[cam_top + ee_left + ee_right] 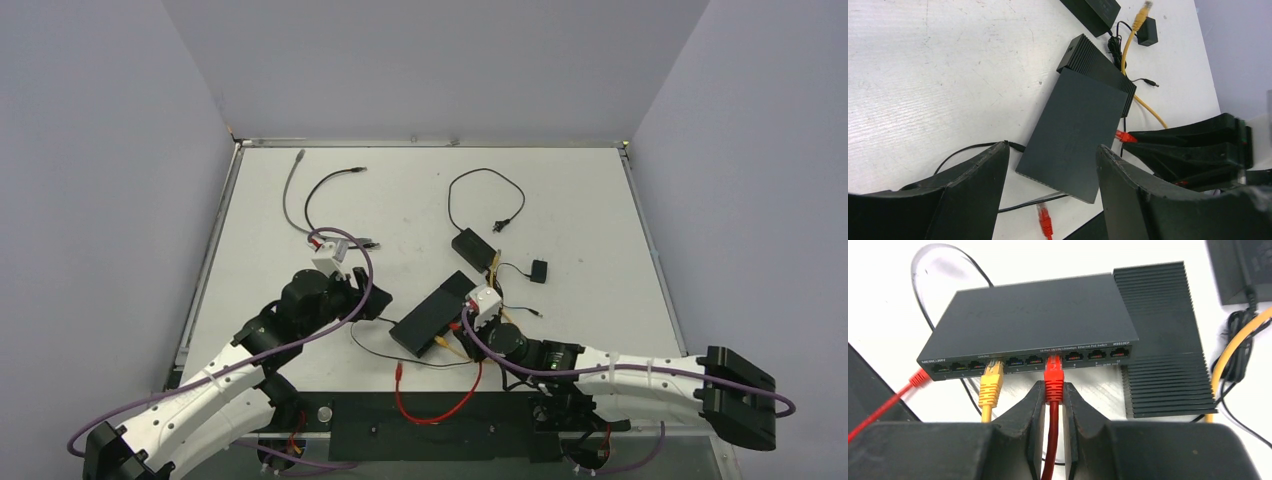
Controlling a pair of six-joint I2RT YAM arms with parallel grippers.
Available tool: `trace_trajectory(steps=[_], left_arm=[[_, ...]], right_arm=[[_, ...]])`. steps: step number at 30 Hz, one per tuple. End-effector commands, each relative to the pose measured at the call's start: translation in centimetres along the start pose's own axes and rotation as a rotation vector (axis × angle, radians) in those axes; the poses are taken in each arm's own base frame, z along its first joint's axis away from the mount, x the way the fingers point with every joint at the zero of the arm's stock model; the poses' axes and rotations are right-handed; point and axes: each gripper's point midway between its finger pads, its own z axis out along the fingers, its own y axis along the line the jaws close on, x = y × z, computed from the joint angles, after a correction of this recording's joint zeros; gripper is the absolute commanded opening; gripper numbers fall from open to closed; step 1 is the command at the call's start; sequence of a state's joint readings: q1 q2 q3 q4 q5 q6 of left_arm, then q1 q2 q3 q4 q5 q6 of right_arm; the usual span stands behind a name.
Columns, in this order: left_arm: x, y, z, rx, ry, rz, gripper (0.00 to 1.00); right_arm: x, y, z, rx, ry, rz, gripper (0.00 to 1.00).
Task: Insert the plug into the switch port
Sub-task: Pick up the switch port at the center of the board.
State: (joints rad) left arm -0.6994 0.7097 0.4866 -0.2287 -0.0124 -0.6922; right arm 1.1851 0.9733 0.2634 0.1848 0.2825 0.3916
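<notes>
**Red plug in the port, release to come**

The table (pixel 600 200) carries the switch (pixel 1038 315), partly raised over the ribbed black box, with its port row facing the right arm. The left gripper (pixel 1053 149) hangs to the left of the switch with its fingers spread wide and nothing between them. It does not touch the case.

The right gripper (pixel 1053 390) is clamped on the red plug (pixel 1053 376), pinching its rear where the cable leaves. The plug stands square to a port near the middle of the row, its nose inside. A yellow plug (pixel 991 382) sits in a port further left.

This looks like the insertion step, late on; whether the latch has caught cannot be seen. The next move takes the switch along with the right gripper. Only then should the right fingers let go.
</notes>
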Motion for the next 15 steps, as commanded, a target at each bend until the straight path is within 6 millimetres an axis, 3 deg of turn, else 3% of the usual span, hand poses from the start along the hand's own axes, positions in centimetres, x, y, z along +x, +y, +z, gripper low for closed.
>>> trace_trajectory(steps=[1, 9, 15], left_arm=[[-0.6, -0.6, 0.2, 0.03, -0.021, 0.006, 0.61], [0.0, -0.5, 0.5, 0.037, -0.004, 0.007, 0.62], [0.0, -0.5, 0.6, 0.04, -0.002, 0.012, 0.62]], right_arm=[[-6.3, -0.4, -1.6, 0.034, -0.215, 0.094, 0.0], [-11.5, -2.5, -5.1, 0.117, -0.373, 0.084, 0.0], [-14.1, -3.6, -6.5, 0.183, -0.423, 0.053, 0.0]])
